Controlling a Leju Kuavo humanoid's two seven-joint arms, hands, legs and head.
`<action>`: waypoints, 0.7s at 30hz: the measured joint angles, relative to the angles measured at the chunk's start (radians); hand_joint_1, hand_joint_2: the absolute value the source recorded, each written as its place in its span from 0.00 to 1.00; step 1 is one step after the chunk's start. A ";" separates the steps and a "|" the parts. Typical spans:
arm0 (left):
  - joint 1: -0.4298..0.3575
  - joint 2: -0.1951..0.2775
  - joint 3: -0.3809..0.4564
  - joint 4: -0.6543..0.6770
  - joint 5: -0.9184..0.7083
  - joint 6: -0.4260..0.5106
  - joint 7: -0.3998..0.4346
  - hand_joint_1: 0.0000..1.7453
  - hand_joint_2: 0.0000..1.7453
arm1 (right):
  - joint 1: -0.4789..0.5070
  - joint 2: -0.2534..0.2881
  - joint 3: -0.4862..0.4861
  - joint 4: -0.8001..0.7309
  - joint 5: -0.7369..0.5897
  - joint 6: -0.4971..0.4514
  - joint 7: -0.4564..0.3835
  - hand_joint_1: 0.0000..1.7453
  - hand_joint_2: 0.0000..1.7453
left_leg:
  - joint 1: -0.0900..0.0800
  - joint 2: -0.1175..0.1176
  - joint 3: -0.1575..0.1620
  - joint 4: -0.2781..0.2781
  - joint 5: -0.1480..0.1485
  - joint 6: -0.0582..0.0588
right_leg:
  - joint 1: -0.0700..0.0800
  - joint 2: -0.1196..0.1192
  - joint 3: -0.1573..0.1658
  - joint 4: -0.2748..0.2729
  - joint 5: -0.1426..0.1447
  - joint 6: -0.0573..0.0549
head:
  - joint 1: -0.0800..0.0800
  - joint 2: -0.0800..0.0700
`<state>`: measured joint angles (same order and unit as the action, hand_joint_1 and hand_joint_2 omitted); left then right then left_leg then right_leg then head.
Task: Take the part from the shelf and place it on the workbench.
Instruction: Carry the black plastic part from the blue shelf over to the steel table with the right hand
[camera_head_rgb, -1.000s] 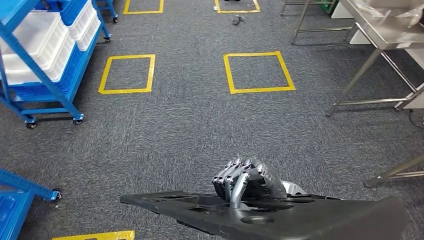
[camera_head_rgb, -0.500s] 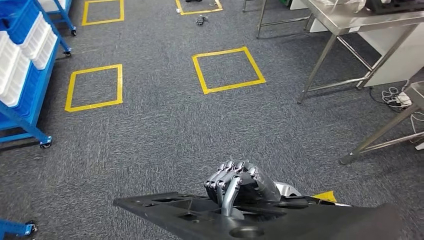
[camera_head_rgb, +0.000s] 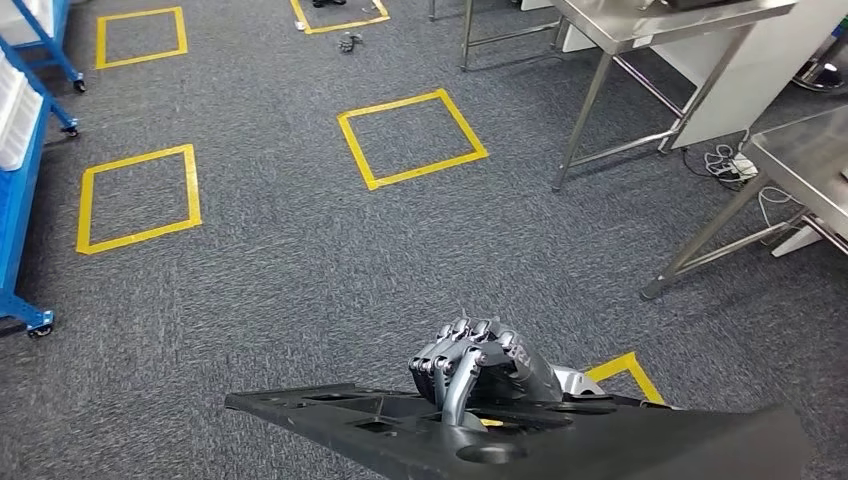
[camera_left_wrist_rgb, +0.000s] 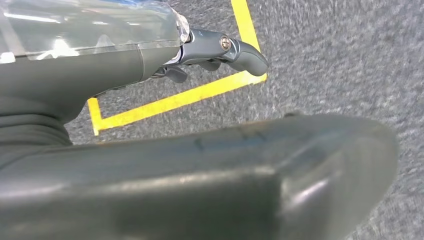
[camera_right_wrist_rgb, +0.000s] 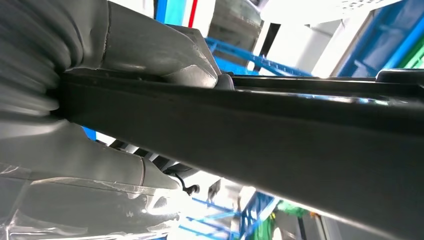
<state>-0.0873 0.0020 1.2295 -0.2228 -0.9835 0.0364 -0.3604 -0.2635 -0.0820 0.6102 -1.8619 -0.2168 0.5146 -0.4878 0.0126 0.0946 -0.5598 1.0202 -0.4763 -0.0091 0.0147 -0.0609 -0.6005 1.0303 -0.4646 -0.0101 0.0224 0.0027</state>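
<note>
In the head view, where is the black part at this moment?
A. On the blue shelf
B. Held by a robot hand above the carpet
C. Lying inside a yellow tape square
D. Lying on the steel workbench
B: the right robot hand grips the black part over the grey carpet, short of the steel workbench.

I'm in a workshop: grey carpet floor (camera_head_rgb: 300, 260) with yellow taped squares (camera_head_rgb: 412, 138), blue wheeled metal shelving (camera_head_rgb: 20, 190), stainless-steel counter (camera_head_rgb: 650, 20).

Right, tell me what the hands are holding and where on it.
The right hand grips the black part at its top edge, fingers curled over the rim. The left hand's hold cannot be told.
</note>
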 joint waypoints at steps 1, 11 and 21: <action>-0.001 -0.002 0.000 0.000 -0.002 -0.001 0.002 0.00 0.00 | 0.000 0.001 -0.001 -0.004 0.002 -0.002 0.005 1.00 1.00 | 0.000 0.009 0.005 -0.003 -0.002 -0.006 | -0.001 0.013 0.002 -0.005 0.002 -0.005 | 0.000 0.000; 0.008 -0.022 0.006 0.000 0.011 0.002 0.018 0.00 0.00 | -0.006 0.000 -0.009 0.014 -0.016 0.027 0.002 1.00 1.00 | 0.006 -0.100 -0.092 0.161 -0.030 -0.019 | -0.012 0.133 0.025 -0.017 0.006 -0.023 | -0.006 0.000; 0.002 -0.040 0.018 0.000 0.017 0.008 0.017 0.00 0.00 | -0.031 -0.001 -0.013 0.055 -0.022 0.034 0.001 1.00 1.00 | 0.006 -0.094 -0.023 -0.007 0.025 0.022 | -0.018 0.080 -0.069 0.155 -0.087 0.023 | 0.002 0.000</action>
<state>-0.0854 -0.0378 1.2474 -0.2228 -0.9664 0.0447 -0.3430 -0.2946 -0.0829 0.5977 -1.8068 -0.2385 0.5490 -0.4871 0.0187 0.0006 -0.5826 1.0133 -0.4512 0.0130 -0.0036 0.0193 -0.6699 1.1849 -0.5512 0.0129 0.0244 0.0027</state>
